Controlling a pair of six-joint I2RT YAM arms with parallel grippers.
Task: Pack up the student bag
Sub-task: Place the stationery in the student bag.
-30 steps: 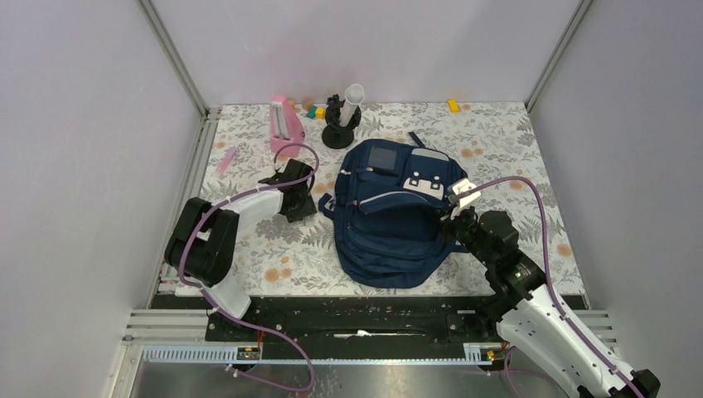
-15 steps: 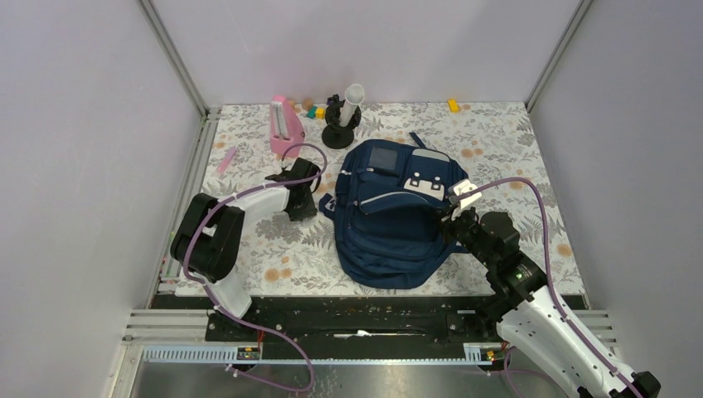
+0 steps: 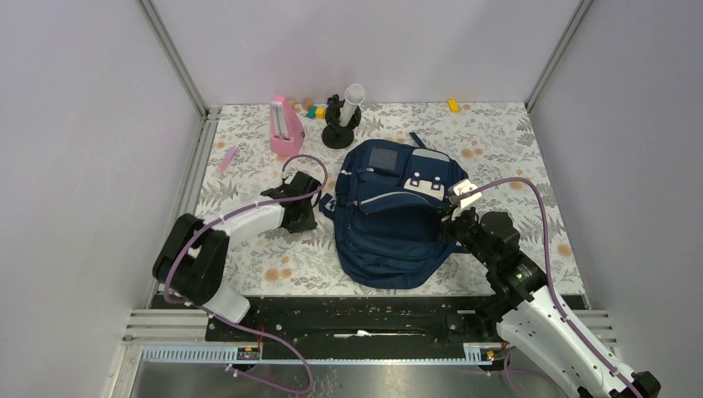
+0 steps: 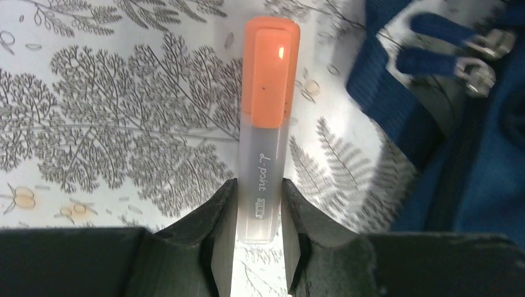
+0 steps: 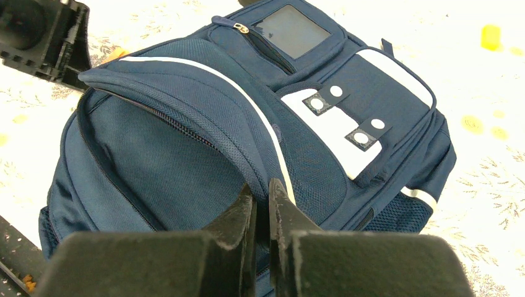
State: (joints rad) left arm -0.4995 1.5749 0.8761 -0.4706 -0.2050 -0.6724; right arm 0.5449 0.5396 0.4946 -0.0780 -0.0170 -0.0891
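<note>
Overhead look at a table [image 3: 497, 149] covered in a grey-and-orange floral print, with 2 robot arms reaching in from the near edge.

At the middle, lying flat: a navy student bag [image 3: 390, 232] with white-grey front patches and a thin light stripe, top handle pointing to the far side. Main flap held up at its right edge, leaving a gap along the zip.

Right gripper [image 5: 263, 192], at the bag's right side: closed tight on the rim of that flap, fabric pinched between both fingers.

Left gripper [image 4: 260, 204], just left of the bag: clamped on the clear barrel of a highlighter [image 4: 266, 111] with an orange cap, 1 finger pressed against each side, cap pointing away from the wrist. Close on the right in that wrist view, a blue strap [image 4: 390, 105] and 2 zip pulls [image 4: 477, 79]. Resting on the cloth or lifted just off it: cannot tell.

Along the far edge, near the bag's far left corner: a pink case [image 3: 284, 128], a black stand [image 3: 338, 134] holding a white tube [image 3: 354, 94], and a few small coloured blocks [image 3: 316, 110] between them. Farther right, 1 yellow block [image 3: 453, 104]. Near the left edge, a small pink stick [image 3: 225, 160].
</note>
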